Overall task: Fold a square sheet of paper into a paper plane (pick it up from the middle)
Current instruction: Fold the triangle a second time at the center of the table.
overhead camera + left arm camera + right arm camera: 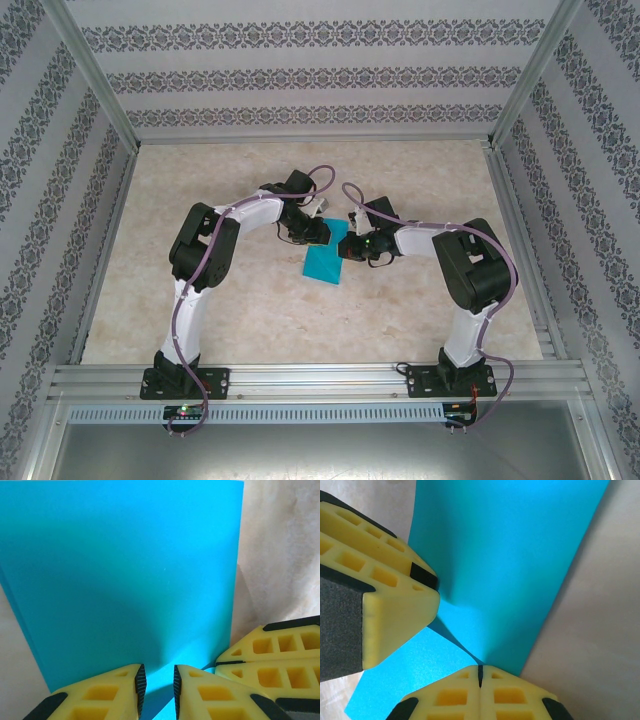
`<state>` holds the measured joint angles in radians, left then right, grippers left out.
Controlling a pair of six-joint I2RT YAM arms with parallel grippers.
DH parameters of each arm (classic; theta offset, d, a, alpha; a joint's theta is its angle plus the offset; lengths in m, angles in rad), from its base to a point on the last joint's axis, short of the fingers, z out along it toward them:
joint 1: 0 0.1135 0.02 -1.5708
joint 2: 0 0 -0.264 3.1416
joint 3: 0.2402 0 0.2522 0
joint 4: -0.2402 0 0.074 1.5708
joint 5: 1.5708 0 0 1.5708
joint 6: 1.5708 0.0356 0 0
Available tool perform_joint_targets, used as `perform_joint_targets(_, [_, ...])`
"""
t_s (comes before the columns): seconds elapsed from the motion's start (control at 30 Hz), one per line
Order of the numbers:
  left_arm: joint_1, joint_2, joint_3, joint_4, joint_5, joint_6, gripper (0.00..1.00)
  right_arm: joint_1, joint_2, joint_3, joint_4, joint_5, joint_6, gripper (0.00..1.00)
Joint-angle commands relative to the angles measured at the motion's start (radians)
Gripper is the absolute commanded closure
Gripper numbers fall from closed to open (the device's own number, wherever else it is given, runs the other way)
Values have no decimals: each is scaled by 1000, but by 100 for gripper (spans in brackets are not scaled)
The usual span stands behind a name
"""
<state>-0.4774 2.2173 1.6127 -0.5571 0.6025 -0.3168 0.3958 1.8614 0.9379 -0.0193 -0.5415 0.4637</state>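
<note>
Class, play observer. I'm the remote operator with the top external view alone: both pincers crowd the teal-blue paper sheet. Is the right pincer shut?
Observer: Yes; up close the right pincer is shut, tips meeting on the teal-blue paper sheet, apparently pinching it.
Operator: And the left?
Observer: The left pincer has a narrow gap between its tips, above the sheet's middle.
Operator: Is the sheet flat?
Observer: No; a crease runs from the right tips: one side looks raised, the other lies on the beige table.

Paper sheet (125, 580) beyond the left wrist view's top and left edges, near edge out of view past the left fingers (100, 697).
</note>
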Motion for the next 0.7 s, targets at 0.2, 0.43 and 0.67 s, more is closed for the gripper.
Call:
perform_joint_targets(0.2, [3, 47, -2, -58, -24, 22, 72, 9, -18, -28, -39, 44, -14, 95])
perform_joint_targets(0.43, [3, 49, 0, -56, -23, 21, 72, 10, -28, -34, -51, 57, -21, 95])
perform_joint_targets(0.67, [3, 50, 2, -58, -22, 19, 72, 10, -18, -43, -43, 61, -20, 95])
